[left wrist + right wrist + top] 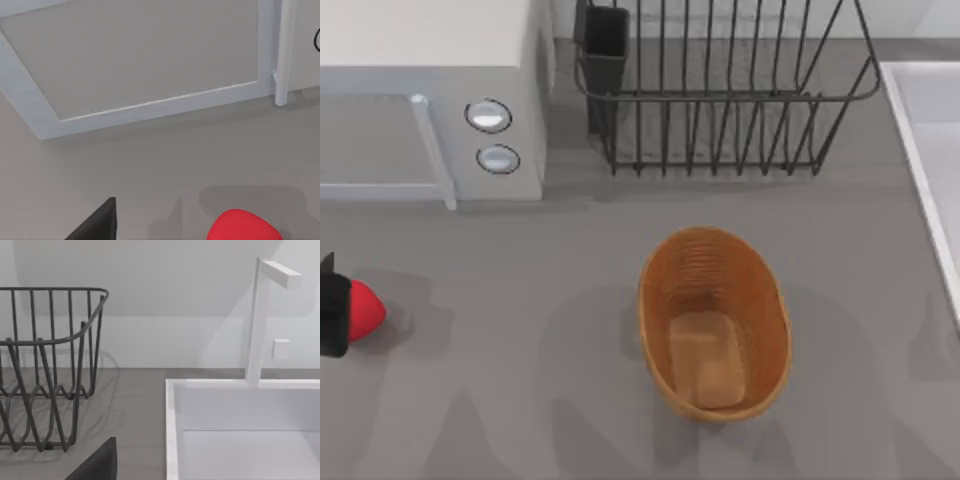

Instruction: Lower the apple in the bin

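On your grey tabletop [520, 400], the microwave [430, 90] fills the far left corner, with the wire dish rack [720, 90] along the far edge. The right wrist view adds a white sink [240, 430] and tap [260, 325]. The oval basket [770, 330] sits mid-table, its long axis running near to far, slightly tilted. At the left edge, your left gripper [332, 312] meets the apple [365, 310]; whether it grips, you cannot tell.

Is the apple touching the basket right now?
Apart. The top view shows the apple at the table's left edge by the left claw, bare grey tabletop separating it from the basket.
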You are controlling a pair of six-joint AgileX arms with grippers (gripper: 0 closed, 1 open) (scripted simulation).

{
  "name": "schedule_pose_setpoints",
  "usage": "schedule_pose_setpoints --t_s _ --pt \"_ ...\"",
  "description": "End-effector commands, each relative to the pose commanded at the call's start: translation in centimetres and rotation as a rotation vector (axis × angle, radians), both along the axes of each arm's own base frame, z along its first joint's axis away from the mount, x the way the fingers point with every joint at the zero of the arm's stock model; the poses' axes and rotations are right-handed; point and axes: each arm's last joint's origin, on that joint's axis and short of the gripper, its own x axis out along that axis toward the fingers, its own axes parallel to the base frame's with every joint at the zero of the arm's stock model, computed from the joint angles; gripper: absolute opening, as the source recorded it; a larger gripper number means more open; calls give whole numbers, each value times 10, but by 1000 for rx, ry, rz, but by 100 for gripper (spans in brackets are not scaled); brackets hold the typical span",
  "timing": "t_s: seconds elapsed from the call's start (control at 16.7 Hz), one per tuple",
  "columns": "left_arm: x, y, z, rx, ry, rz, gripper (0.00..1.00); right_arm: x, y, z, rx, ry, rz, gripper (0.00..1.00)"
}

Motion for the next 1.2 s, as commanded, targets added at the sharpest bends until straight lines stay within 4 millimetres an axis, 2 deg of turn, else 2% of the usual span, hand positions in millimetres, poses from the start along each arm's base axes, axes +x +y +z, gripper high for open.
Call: schedule_pose_setpoints --t_s 0.24,0.48,0.72,0.96,1.2 --pt "54 0 6 107 390 -93 100 0 0 0 0 0 0 100" --pt "110 1 -12 176 751 -217 100 0 0 0 0 0 0 100" --pt "153 1 -32 212 975 -330 100 0 0 0 0 0 0 100" --pt "177 2 -43 229 1069 -390 100 0 0 0 0 0 0 100" --pt "180 2 -44 231 1074 -395 100 0 0 0 0 0 0 100"
